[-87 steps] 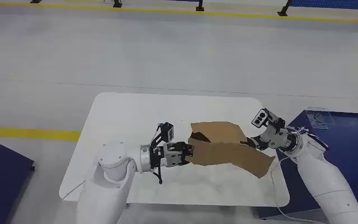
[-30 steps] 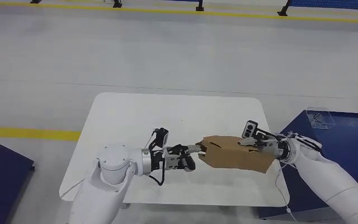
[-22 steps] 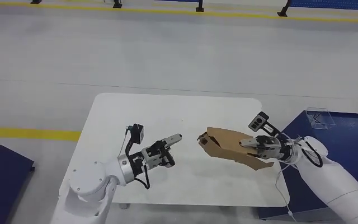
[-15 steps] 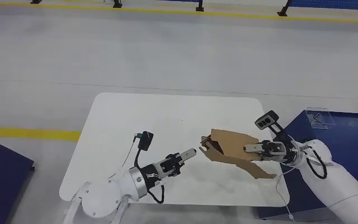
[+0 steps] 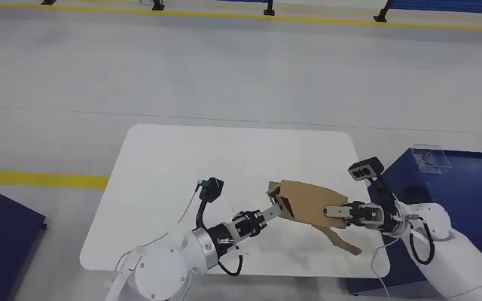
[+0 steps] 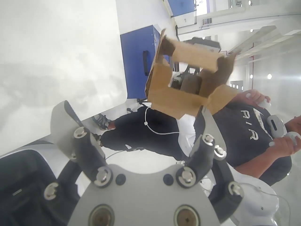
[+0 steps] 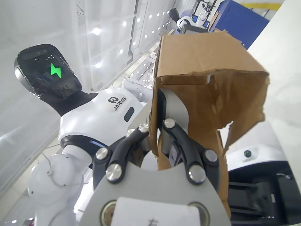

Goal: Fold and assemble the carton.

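- Brown corrugated cardboard, top view: the carton (image 5: 307, 202) is held over the white table (image 5: 188, 165), close to the table's front edge and toward the corner on the right arm's side. One open end faces the table's middle. A loose flap hangs toward the front edge.
- Top view: the right gripper (image 5: 334, 213) is at the carton's other end, nearer that corner of the table. The left gripper (image 5: 276, 212) is over the front edge nearer the table's middle, its tips right at the open end.
- Top view: a blue cabinet (image 5: 444, 177) stands just off the table's side by the right arm.
- Left wrist view: the left gripper (image 6: 132, 106) has its jaws wide apart and grips nothing. The carton (image 6: 169, 97) shows as an open tube with splayed flaps, out past the table's (image 6: 58, 36) rounded corner. One fingertip meets a flap's edge, but contact cannot be told. The blue cabinet (image 6: 136, 55) stands behind.
- Right wrist view: the right gripper (image 7: 156, 118) is clamped on one wall of the carton (image 7: 207, 55), a finger on each face. The table (image 7: 282, 55) lies alongside.
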Controlling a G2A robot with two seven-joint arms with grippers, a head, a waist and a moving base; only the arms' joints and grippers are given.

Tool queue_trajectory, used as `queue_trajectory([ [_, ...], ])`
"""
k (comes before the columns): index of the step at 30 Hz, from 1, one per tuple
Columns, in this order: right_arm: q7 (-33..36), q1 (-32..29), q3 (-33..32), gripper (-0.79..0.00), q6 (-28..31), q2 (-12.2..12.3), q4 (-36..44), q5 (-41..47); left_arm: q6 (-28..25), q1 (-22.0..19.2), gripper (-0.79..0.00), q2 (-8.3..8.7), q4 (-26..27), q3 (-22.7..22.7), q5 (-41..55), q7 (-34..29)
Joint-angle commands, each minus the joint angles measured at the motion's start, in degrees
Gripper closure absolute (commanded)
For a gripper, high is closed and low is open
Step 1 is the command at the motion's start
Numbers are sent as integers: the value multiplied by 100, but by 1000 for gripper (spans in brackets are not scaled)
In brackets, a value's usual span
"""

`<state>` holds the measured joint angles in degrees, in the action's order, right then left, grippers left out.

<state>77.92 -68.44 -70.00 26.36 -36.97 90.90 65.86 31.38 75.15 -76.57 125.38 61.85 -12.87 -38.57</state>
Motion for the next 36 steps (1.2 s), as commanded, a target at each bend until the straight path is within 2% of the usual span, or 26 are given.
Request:
queue_trajectory([
  [1,-21,6,3,0,22,1,-5,-26,57,43,-785,10,45,-5,-74,81],
  [12,-224,-97,-91,0,-101,-46,222,-284,256,-98,-785,56,-8,-168,-213,-163],
  [27,157,-126,-128,0,-746,-205,236,-137,429,-607,-785,19,-241,-634,-176,-228],
  [32,284,16,-136,0,-1435,-273,5,421,321,-485,-785,36,-81,-375,124,-102],
  [36,352,234,-25,0,-2169,-355,-278,901,99,-183,-785,79,223,36,324,123],
])
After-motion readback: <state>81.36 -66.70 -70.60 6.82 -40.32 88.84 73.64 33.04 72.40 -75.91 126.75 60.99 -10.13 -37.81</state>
